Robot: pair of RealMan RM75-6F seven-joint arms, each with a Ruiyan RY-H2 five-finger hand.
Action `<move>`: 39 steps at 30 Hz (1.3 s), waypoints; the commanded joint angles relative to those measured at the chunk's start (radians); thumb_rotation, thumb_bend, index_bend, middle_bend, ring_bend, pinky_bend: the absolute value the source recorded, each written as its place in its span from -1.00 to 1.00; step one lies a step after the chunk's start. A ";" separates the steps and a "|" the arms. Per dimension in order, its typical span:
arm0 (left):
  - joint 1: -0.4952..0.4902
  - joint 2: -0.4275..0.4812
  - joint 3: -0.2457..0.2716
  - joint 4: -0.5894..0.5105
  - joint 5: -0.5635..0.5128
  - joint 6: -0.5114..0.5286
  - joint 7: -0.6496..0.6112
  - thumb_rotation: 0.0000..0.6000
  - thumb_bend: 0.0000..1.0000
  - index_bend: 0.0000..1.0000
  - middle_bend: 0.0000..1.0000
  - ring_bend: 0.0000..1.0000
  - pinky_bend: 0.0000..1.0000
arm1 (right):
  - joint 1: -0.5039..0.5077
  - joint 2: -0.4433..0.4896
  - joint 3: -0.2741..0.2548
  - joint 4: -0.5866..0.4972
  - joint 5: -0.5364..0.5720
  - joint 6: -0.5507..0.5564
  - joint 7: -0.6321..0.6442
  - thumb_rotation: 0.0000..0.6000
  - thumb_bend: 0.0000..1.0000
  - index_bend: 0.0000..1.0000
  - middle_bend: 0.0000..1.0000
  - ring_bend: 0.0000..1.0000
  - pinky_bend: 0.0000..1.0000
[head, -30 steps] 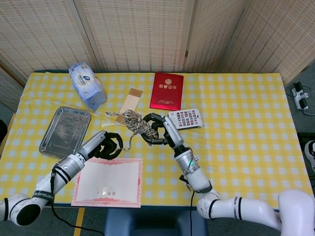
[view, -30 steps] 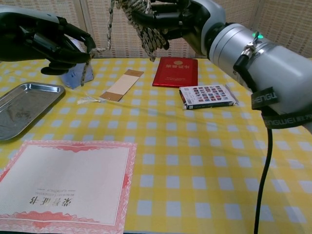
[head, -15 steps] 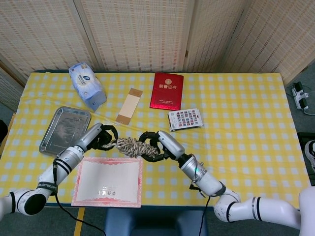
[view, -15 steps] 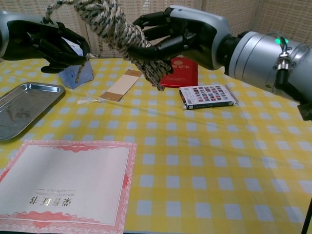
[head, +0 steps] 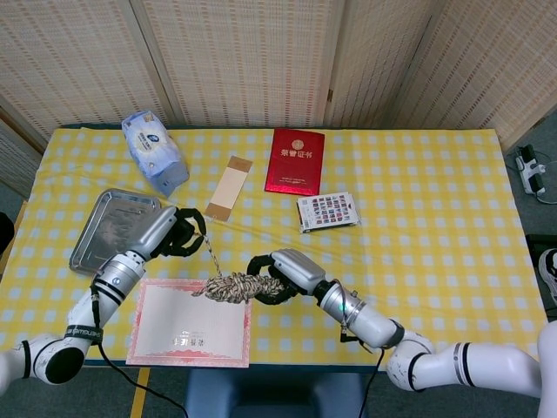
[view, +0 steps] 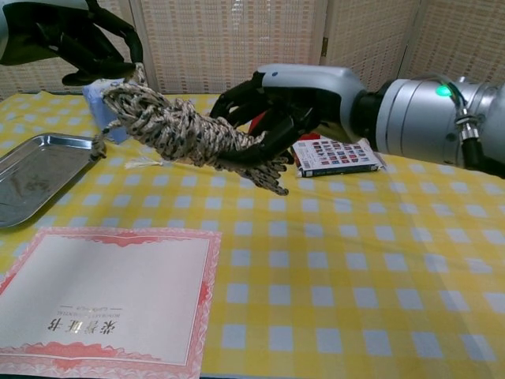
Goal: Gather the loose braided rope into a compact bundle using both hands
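The braided rope (head: 237, 286) (view: 177, 133) is wound into a thick speckled bundle held above the table. My right hand (head: 280, 272) (view: 272, 106) grips the bundle's right end, fingers wrapped around it. A single strand (head: 211, 255) runs up from the bundle's left end to my left hand (head: 178, 235) (view: 87, 43), which pinches that strand, raised higher and further left. In the chest view the bundle slopes down to the right, with a short frayed tail below my right hand.
A certificate sheet (head: 193, 320) lies at the front left under the bundle. A metal tray (head: 109, 228) is at the left, a tissue pack (head: 153, 150) behind it. A red booklet (head: 295, 161), a card box (head: 328, 210) and a tan strip (head: 229, 186) lie further back.
My right hand has carried the bundle down and toward the front edge. My left hand drew back toward the far side, stretching a short strand between itself and the bundle.
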 commanded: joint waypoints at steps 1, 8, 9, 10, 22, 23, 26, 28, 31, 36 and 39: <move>0.007 -0.008 -0.002 -0.016 0.036 0.039 0.043 1.00 0.22 0.34 0.85 0.65 0.72 | 0.023 -0.009 -0.004 0.001 0.061 -0.010 -0.059 1.00 0.49 0.76 0.53 0.65 0.54; 0.012 -0.027 0.005 -0.045 0.086 0.110 0.150 1.00 0.22 0.35 0.85 0.65 0.72 | 0.067 -0.046 0.002 0.007 0.222 0.016 -0.191 1.00 0.49 0.76 0.54 0.66 0.55; 0.013 -0.029 0.006 -0.049 0.091 0.119 0.163 1.00 0.22 0.35 0.85 0.65 0.72 | 0.072 -0.054 0.005 0.008 0.245 0.026 -0.205 1.00 0.49 0.76 0.54 0.66 0.55; 0.015 -0.031 0.009 -0.056 0.098 0.130 0.181 1.00 0.22 0.35 0.85 0.65 0.72 | 0.080 -0.064 0.009 0.009 0.276 0.038 -0.226 1.00 0.49 0.76 0.54 0.67 0.55; 0.053 -0.051 0.034 -0.116 0.152 0.234 0.322 1.00 0.22 0.35 0.85 0.64 0.72 | 0.122 -0.209 0.092 0.057 0.521 0.246 -0.359 1.00 0.49 0.78 0.55 0.67 0.56; 0.054 -0.050 0.034 -0.120 0.150 0.234 0.325 1.00 0.22 0.35 0.85 0.64 0.72 | 0.122 -0.220 0.099 0.061 0.523 0.261 -0.361 1.00 0.49 0.78 0.55 0.67 0.56; 0.057 -0.049 0.035 -0.131 0.143 0.232 0.337 1.00 0.22 0.35 0.85 0.64 0.72 | 0.121 -0.252 0.120 0.074 0.528 0.296 -0.362 1.00 0.49 0.78 0.55 0.67 0.56; 0.057 -0.049 0.033 -0.138 0.139 0.230 0.341 1.00 0.22 0.35 0.85 0.64 0.72 | 0.122 -0.274 0.131 0.086 0.528 0.317 -0.367 1.00 0.49 0.78 0.55 0.67 0.56; 0.058 -0.046 0.030 -0.150 0.128 0.222 0.335 1.00 0.22 0.35 0.85 0.64 0.72 | 0.123 -0.303 0.151 0.101 0.529 0.338 -0.366 1.00 0.49 0.78 0.55 0.68 0.56; 0.058 -0.053 0.026 -0.160 0.097 0.214 0.339 1.00 0.22 0.34 0.85 0.64 0.72 | 0.120 -0.350 0.180 0.122 0.502 0.369 -0.347 1.00 0.49 0.78 0.55 0.68 0.56; 0.057 -0.056 0.023 -0.161 0.069 0.209 0.341 1.00 0.22 0.34 0.85 0.65 0.72 | 0.112 -0.367 0.188 0.130 0.477 0.380 -0.329 1.00 0.49 0.78 0.55 0.68 0.56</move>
